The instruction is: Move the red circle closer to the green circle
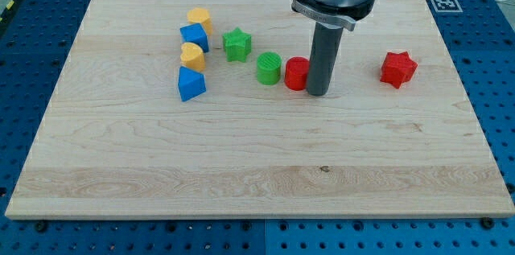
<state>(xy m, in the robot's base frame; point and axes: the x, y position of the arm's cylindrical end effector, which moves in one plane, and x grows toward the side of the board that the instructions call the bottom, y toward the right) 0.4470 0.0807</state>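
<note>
The wooden desk (241, 166) fills most of the view, lying on a blue perforated base, and my arm comes down from the view's top as a grey housing ending in a dark rod. There is no claw on this arm, so nothing can be said of one being spread or pressed together; only the rod works here. My tip (316, 93) sits on the desk touching, or all but touching, the right side of the red circle (296, 72), which lies just right of the desk's middle. The green circle (269, 68) stands just beside it to the view's left, with only a thin gap between them. I judge the task nearly or fully done: the two circles are already close, and at most a short nudge leftward remains. The red star (398, 69) lies well apart at the view's right, while the green star (237, 44) and the yellow and blue blocks cluster at the left. The only marking is a black-and-white square tag (443, 2) at the desk's top right corner; no readable words or brands show.
</note>
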